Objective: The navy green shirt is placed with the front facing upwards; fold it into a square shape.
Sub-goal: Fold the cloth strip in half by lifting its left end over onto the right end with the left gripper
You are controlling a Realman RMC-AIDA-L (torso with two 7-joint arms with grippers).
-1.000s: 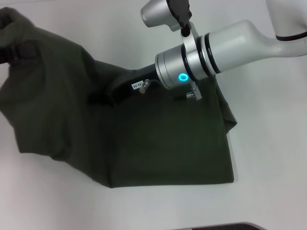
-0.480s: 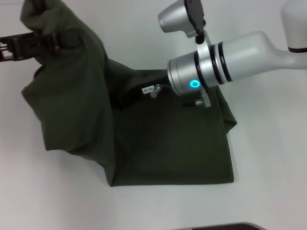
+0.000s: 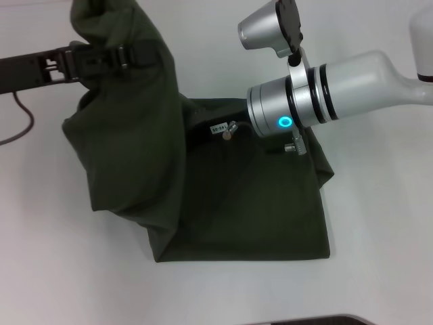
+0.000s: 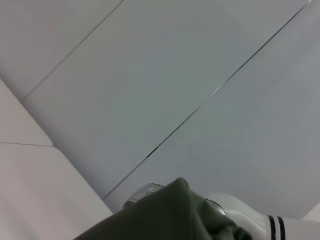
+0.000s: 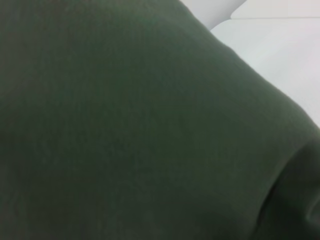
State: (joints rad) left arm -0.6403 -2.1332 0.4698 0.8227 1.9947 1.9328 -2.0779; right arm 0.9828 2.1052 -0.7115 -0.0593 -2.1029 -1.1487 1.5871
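Left gripper [image 3: 125, 55] jaws are clamping the raised shirt [image 3: 223, 210] edge; right gripper's jaws hidden, cannot tell; slipping cloth risks bunching

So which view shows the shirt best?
The head view: the whole shirt shows there, one side lifted by the left gripper. The left wrist view catches only a fold; the right wrist view shows just close-up cloth.

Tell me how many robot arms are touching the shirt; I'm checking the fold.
2. The left gripper holds the shirt lifted at its far left; the right gripper is over its middle, fingers hidden.
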